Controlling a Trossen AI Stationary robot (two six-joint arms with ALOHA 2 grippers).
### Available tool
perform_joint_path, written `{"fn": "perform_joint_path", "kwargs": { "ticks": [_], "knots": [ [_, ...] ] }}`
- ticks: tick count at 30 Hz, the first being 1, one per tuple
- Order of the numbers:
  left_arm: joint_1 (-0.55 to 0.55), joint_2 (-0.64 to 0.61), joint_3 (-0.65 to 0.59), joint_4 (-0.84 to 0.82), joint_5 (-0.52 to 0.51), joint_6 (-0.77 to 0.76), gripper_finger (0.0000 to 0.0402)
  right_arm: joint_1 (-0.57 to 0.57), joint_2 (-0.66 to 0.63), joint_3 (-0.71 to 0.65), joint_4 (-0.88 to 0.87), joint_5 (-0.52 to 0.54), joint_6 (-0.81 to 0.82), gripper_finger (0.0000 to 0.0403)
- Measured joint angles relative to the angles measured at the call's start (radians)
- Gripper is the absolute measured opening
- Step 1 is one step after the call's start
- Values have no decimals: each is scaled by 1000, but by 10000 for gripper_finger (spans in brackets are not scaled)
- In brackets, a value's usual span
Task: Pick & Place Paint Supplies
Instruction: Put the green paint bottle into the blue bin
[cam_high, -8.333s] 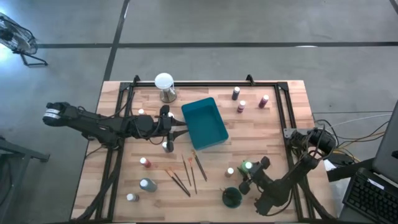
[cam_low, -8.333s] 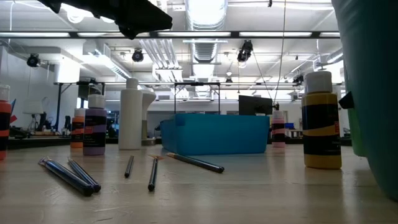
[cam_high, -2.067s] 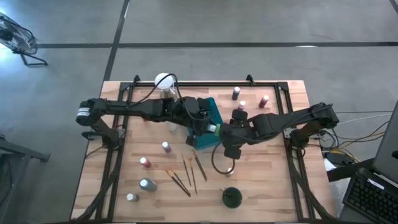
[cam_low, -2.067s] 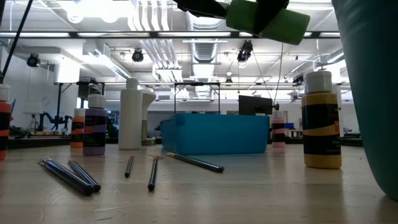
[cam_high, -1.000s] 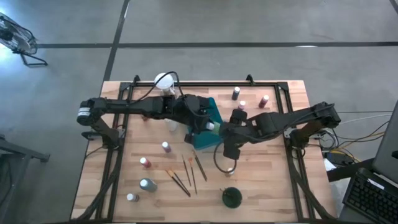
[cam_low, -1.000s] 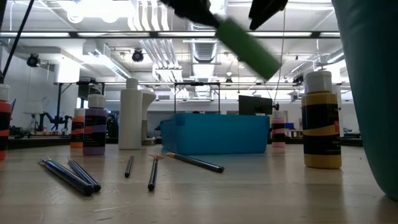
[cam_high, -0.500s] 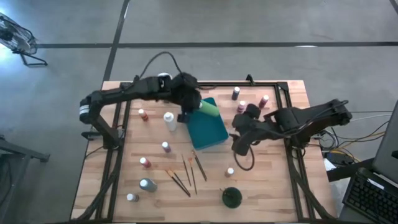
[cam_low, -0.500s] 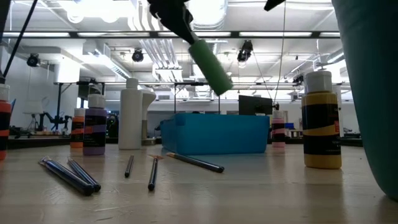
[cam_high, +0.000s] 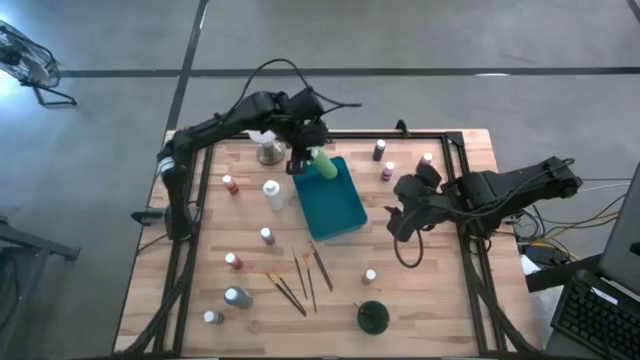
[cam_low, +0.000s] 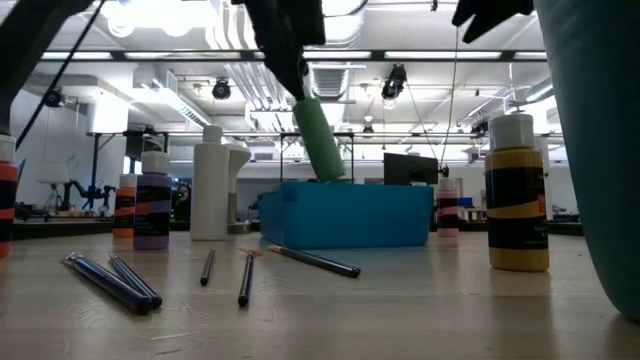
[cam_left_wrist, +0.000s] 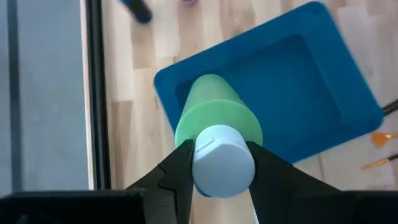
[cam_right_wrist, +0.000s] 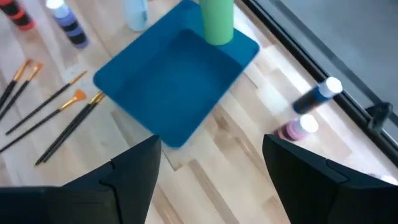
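Note:
A large green bottle (cam_high: 324, 164) with a white cap hangs tilted over the far end of the teal tray (cam_high: 340, 210), its base end down. My left gripper (cam_high: 307, 157) is shut on it; in the low view the bottle (cam_low: 318, 138) slants above the tray (cam_low: 350, 218). My right gripper (cam_high: 398, 222) stands open to the right of the tray with nothing between its fingers (cam_right_wrist: 134, 168). Thin brushes (cam_high: 300, 280) lie flat on the table near the tray's near end. My left gripper pinches the green bottle's white cap (cam_left_wrist: 222, 160) between its two fingers (cam_left_wrist: 180, 174), one on each side. The fingers slant down from above. The bottle's body (cam_left_wrist: 214, 115) hangs below them, tilted and clear of the tray.
Small bottles stand left of the tray (cam_high: 272, 193), (cam_high: 267, 236), (cam_high: 233, 261), and at the far right (cam_high: 388, 171). A dark green cup (cam_high: 372, 316) stands at the near edge. A jar with a white lid (cam_high: 265, 148) stands under the left arm. A yellow bottle (cam_low: 517, 195) is close to the low camera.
My left gripper has carried the green bottle toward the table's far edge and tipped further down; the bottle now hangs steeper over the tray's far end. My right gripper, open, has drawn back toward the table's right edge, away from the tray.

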Motion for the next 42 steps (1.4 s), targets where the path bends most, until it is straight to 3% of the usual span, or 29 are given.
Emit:
{"fn": "perform_joint_path", "kwargs": {
  "ticks": [8, 18, 24, 36, 42],
  "knots": [
    [21, 138, 104, -64, -1, -29, 125, 0, -93, -139, 0, 3, 54, 281],
    [19, 238, 222, -69, -3, -36, 125, 0, -203, -269, 7, 3, 64, 256],
    [17, 280, 271, -90, -4, -35, 125, 0, -260, -320, 10, 14, 64, 265],
    [17, 300, 291, -92, -7, -41, 125, 0, -326, -357, 9, 54, 67, 282],
    [16, 292, 296, -236, -69, -100, 125, 0, -329, -357, 8, 54, 67, 265]
  ]
}}
